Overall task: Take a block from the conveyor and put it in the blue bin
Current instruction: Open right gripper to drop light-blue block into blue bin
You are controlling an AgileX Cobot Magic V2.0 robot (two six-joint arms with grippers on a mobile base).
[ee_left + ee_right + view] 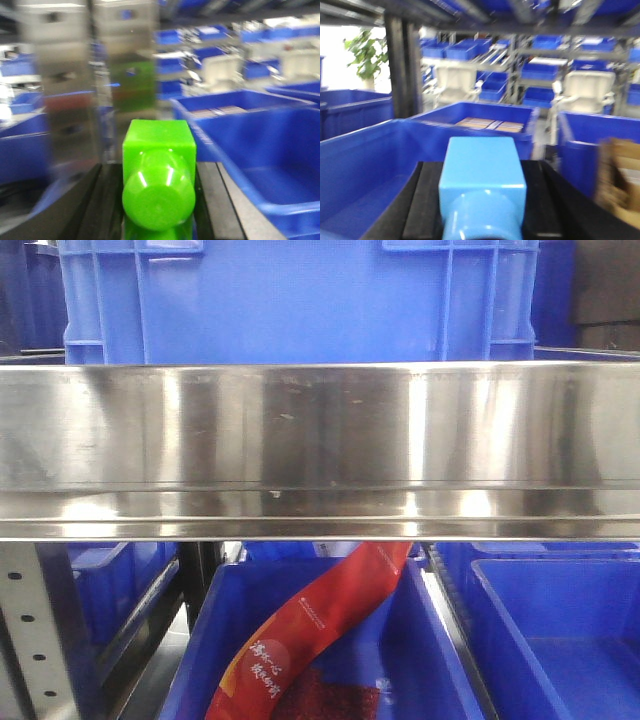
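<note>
Left fingers (107, 200): showing as matte black flat slabs, blurring at the edges; one is possibly carrying a grey strip.
Right fingers (420, 200): showing as black, stepped slabs.

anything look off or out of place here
Yes: in the front view a red packet sticks up slantwise out of the blue bin below the steel rail, with its top hidden behind the rail. Nothing else stands out, though both wrist views are blurred.
</note>
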